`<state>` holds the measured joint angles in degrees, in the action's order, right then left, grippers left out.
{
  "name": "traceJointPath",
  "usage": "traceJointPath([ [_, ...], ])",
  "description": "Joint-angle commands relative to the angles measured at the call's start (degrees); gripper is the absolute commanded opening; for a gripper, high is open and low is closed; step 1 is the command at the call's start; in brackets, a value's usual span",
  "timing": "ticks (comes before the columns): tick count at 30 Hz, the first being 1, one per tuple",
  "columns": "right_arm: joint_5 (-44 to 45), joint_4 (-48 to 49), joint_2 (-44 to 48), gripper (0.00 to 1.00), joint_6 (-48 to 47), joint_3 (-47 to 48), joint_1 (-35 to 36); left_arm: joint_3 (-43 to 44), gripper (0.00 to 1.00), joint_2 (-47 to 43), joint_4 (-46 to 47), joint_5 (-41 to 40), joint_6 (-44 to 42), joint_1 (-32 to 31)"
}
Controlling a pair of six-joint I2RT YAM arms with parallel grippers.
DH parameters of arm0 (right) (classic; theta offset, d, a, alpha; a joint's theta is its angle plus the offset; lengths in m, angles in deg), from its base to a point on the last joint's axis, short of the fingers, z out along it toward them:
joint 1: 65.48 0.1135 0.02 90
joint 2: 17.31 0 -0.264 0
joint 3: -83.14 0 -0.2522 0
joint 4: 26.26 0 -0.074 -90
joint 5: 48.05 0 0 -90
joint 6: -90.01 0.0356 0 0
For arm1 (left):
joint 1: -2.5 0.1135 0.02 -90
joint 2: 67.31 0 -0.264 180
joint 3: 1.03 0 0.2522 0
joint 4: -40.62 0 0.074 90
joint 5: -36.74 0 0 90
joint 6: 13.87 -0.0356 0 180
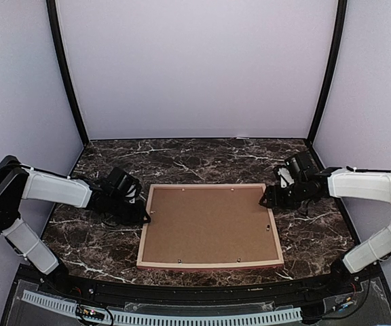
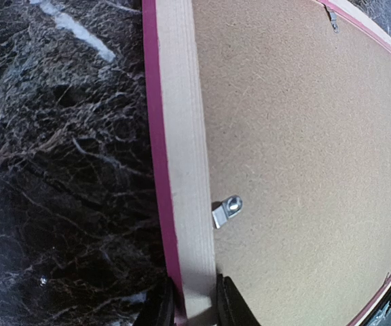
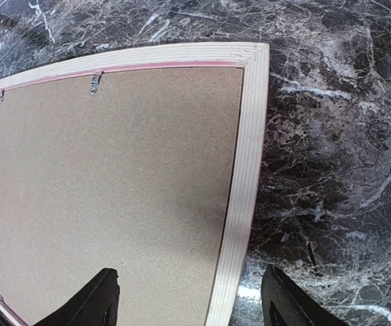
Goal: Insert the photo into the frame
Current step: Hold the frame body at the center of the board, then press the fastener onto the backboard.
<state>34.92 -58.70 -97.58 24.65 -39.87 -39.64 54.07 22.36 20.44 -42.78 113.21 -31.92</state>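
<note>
The frame (image 1: 209, 265), pale pinkish wood, lies face down in the middle of the table with a brown backing board (image 1: 209, 224) in it. The photo is hidden. My left gripper (image 1: 143, 216) is shut on the frame's left rail; in the left wrist view the fingers of the gripper (image 2: 197, 307) pinch the rail (image 2: 182, 136) from both sides. My right gripper (image 1: 267, 198) is open at the frame's far right corner. In the right wrist view, the gripper (image 3: 192, 299) straddles the right rail (image 3: 246, 170), one finger over the board (image 3: 114, 176) and one over the table.
Small metal tabs (image 2: 227, 209) (image 3: 96, 83) sit along the frame's inner edge on the backing board. The dark marble table (image 1: 318, 231) surrounds the frame. Pale booth walls stand at the back and both sides.
</note>
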Motion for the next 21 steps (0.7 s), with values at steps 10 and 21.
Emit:
traceJointPath([
  [10, -2.7, 0.8, 8.4, 0.85, 5.2, -9.9, 2.1, -1.9, 0.21, -0.1, -1.9, -1.4, 0.5, -1.2],
  [21, -1.5, 2.7, 6.4, 0.65, 7.1, -12.9, 4.4, -1.6, 0.21, 0.4, -2.3, -1.8, 0.3, -1.4],
])
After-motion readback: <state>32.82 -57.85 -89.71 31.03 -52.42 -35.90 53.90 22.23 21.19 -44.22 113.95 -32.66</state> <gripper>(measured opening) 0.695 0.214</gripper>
